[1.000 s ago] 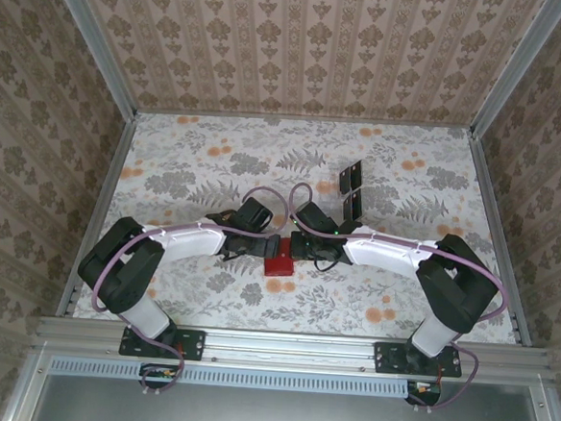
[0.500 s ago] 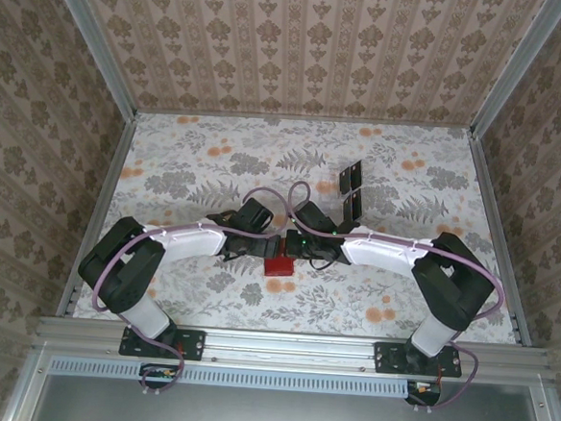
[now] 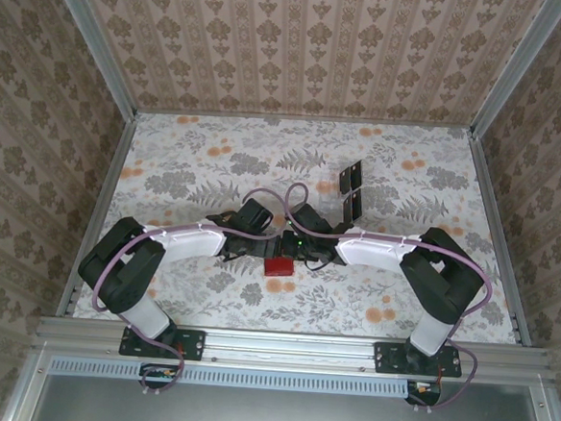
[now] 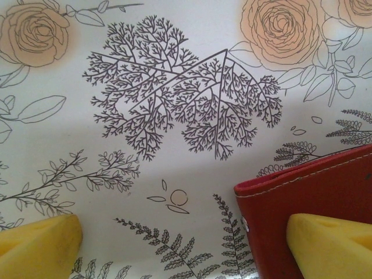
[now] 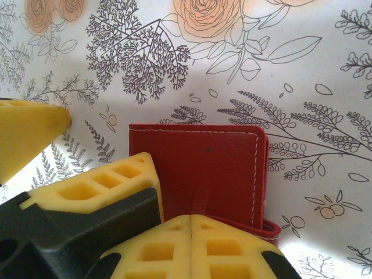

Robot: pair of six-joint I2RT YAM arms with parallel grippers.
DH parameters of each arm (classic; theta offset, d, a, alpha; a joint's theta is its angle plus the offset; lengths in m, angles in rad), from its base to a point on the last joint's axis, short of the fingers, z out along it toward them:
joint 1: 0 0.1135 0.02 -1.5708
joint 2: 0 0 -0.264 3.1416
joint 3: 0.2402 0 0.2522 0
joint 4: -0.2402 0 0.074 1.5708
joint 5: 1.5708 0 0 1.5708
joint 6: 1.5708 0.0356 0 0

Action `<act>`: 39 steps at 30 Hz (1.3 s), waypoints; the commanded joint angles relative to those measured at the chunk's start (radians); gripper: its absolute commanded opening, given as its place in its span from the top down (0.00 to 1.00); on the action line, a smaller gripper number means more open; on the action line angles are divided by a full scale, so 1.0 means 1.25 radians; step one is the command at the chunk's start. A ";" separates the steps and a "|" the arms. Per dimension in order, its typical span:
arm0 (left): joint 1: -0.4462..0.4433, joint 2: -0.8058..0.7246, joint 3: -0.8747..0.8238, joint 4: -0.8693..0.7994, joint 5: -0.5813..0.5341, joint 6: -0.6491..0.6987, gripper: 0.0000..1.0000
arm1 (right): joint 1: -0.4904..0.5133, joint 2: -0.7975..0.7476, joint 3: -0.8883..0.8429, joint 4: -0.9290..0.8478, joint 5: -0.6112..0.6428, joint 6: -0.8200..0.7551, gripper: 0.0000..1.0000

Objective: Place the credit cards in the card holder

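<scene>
Red square folding wallet is lying folded; right gripper, fingers closed together and empty, is seemingly pinning it while left gripper, spread wide and empty, is straddling its edge.

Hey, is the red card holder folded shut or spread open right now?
Folded shut: the card holder lies flat, stitched red cover up, no paler inside showing.

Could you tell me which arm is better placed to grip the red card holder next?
Probably left: the left gripper is open, straddling the card holder's edge, while the right gripper is shut.
</scene>
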State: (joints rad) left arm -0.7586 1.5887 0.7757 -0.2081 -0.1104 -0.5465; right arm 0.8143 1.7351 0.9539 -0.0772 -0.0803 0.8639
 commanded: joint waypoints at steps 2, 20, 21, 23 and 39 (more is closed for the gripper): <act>-0.008 0.027 -0.028 -0.009 0.009 -0.012 0.00 | 0.012 0.029 -0.024 0.033 -0.016 0.021 1.00; -0.007 0.026 -0.031 -0.010 0.004 -0.015 0.00 | 0.032 0.076 -0.078 0.054 -0.011 0.057 1.00; -0.007 0.025 -0.031 -0.010 0.004 -0.015 0.00 | 0.035 0.079 -0.081 0.052 -0.010 0.058 1.00; -0.007 0.025 -0.032 -0.010 0.005 -0.015 0.00 | 0.047 0.086 -0.084 0.045 -0.002 0.057 1.00; -0.005 0.025 -0.035 -0.009 0.008 -0.017 0.00 | 0.139 0.109 -0.131 0.022 0.103 0.079 1.00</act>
State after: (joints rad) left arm -0.7586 1.5864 0.7620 -0.1963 -0.1257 -0.5442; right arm 0.9237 1.7561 0.8623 0.0868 0.1692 0.9478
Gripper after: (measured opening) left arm 0.997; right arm 0.058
